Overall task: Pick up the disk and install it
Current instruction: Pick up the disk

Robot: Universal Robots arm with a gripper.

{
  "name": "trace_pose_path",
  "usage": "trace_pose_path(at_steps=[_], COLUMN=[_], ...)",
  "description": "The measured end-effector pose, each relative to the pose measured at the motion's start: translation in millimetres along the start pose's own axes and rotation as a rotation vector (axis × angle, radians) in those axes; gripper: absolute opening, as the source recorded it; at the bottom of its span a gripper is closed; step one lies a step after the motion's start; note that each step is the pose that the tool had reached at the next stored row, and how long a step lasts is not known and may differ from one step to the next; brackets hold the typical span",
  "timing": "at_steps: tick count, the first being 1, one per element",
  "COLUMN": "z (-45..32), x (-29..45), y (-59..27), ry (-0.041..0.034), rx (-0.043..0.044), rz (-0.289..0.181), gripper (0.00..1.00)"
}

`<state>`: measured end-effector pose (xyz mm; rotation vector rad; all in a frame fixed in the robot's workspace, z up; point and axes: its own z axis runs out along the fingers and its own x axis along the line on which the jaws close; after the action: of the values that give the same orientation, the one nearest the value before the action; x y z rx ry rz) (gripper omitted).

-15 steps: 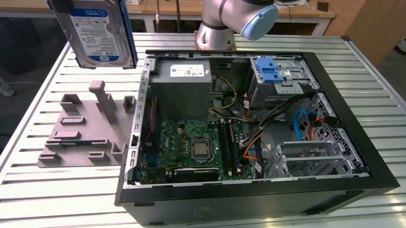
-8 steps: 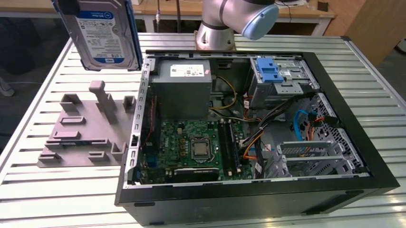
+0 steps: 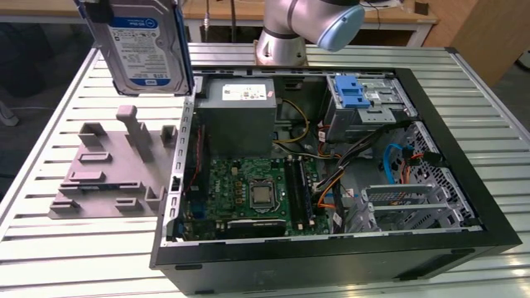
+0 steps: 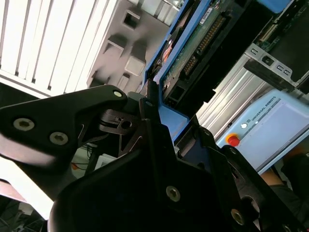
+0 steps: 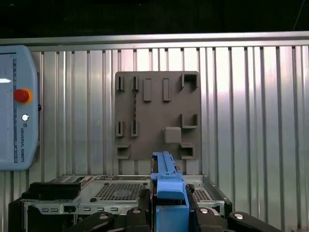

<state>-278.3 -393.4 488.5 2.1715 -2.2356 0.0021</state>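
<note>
The disk [image 3: 143,49] hangs upright in the air at the exterior view's upper left, above the grey fixture plate [image 3: 108,167] and just outside the open computer case [image 3: 463,186]. Its white-and-blue label faces the camera, with blue rails along its edges. In the second wrist view my gripper [image 4: 169,121] is shut on the disk [image 4: 193,53], whose green circuit board and blue rail run away from the black fingers [image 4: 150,104]. In the first wrist view a blue rail [image 5: 168,186] of the disk stands between the gripper's black fingers [image 5: 130,215].
Inside the case are a grey power supply box [image 3: 236,112], a motherboard [image 3: 248,192] and a metal drive cage with a blue clip [image 3: 356,93]. A teach pendant [image 5: 17,106] lies on the slatted metal table [image 3: 66,248]. The arm's base [image 3: 282,46] stands behind the case.
</note>
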Motion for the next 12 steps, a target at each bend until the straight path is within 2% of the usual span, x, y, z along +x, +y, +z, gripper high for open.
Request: trace_pose_path(at_steps=[12], z=[0.2], x=[11.1], y=[-17.9], ry=[0.0000], rx=[0.0000], rz=[0.000], gripper=[0.36])
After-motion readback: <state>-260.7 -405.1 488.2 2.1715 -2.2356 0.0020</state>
